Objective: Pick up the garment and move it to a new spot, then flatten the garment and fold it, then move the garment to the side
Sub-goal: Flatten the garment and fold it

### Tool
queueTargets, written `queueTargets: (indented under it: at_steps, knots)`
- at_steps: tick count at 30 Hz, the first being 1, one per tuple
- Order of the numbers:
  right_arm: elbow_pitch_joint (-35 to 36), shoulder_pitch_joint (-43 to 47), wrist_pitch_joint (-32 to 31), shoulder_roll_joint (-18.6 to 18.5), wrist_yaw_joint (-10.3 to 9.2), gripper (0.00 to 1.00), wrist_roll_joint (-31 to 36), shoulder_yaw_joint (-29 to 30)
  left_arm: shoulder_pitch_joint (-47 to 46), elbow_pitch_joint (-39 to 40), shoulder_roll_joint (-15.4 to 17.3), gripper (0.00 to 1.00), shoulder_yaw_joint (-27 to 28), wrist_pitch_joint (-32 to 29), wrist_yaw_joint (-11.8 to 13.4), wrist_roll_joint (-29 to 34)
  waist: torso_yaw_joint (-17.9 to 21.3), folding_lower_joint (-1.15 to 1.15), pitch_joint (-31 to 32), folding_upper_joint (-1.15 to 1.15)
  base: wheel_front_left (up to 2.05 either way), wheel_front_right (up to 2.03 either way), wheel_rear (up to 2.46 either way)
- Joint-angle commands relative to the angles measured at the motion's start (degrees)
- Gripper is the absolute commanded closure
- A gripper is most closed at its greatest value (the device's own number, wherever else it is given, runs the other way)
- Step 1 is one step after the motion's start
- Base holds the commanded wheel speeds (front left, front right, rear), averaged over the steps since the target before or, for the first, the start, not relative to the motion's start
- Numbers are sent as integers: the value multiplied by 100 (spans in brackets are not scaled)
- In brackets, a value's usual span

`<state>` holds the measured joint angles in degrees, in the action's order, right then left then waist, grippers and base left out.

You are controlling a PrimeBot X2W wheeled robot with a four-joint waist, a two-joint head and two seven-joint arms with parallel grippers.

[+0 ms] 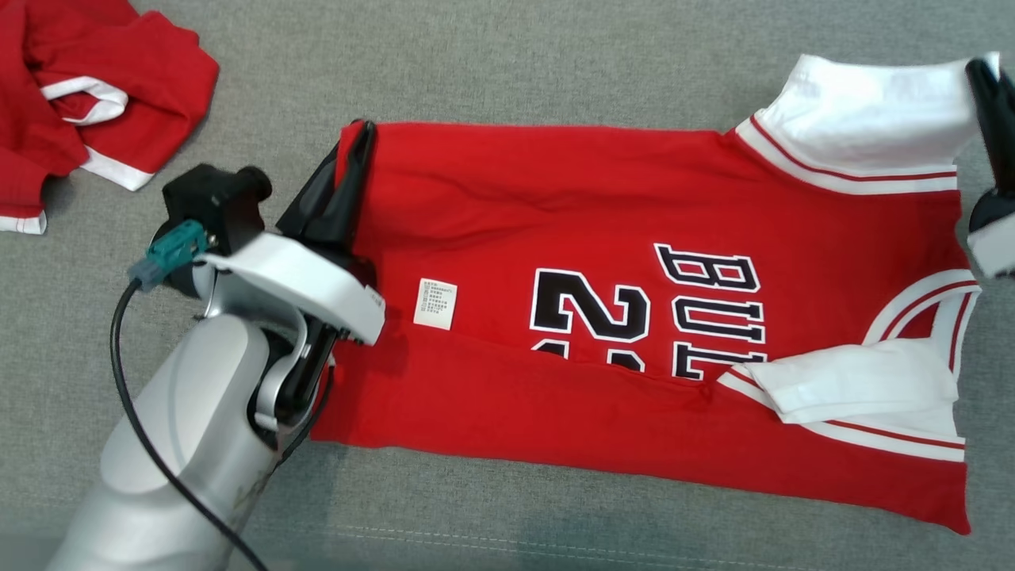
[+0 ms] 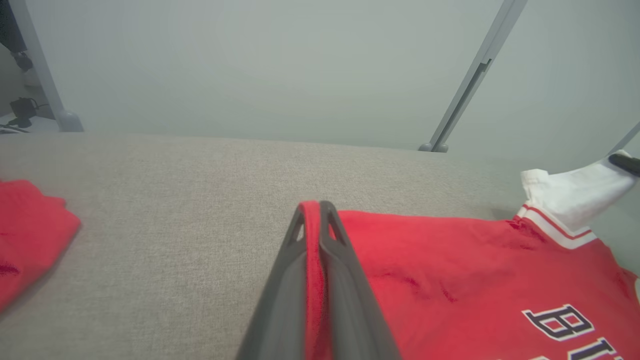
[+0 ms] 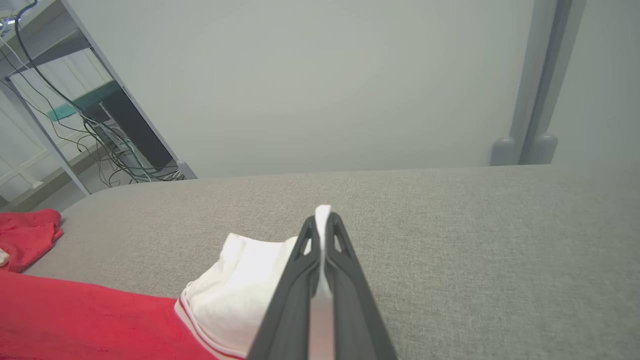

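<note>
Red shirt is lying across the grey desk, near edge folded over. I am clamping my left claw on its ten-o'clock corner and my right claw on the white two-o'clock sleeve, likely for folding the far edge.

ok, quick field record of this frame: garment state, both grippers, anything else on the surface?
garment: red jersey, spread on grey surface, near long edge folded over the lettering
left gripper: shut on the jersey's far hem corner
right gripper: shut on white sleeve, far side
near sleeve: folded inward onto the body
other: second red garment, crumpled, apart at the far left
stage: partly folded, far edge gripped at both ends
</note>
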<state>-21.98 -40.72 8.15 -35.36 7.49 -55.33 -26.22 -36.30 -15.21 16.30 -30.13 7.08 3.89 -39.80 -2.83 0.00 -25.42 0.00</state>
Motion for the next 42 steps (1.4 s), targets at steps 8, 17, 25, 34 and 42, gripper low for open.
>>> queueTargets:
  at_steps: [8, 17, 25, 34, 42]
  knots:
    - [1289, 1935, 169, -116, 0, 100, -187, 587, 865, 851, 501, 100, 333, -71, 372, -108, 195, 0, 312, 0, 0, 0, 0]
    - [2374, 3642, 44, 406, 0, 100, -62, 1364, 1546, 1139, 604, 100, 437, -61, 556, -330, 337, 0, 488, 0, 0, 0, 0]
    - [2774, 4354, -425, 935, 0, 100, 250, 1525, 1926, 1097, 579, 100, 505, -112, 656, -573, 384, 0, 553, 0, 0, 0, 0]
    - [2605, 4851, -449, 1283, 0, 0, 274, 1733, 2299, 900, 557, 0, 730, 209, 853, -674, 378, 0, 816, 0, 0, 0, 0]
    - [2393, 4918, 130, 1468, 0, 0, 689, 2251, 2810, 1468, 686, 0, 801, 533, 1341, -266, 367, 0, 1246, 0, 0, 0, 0]
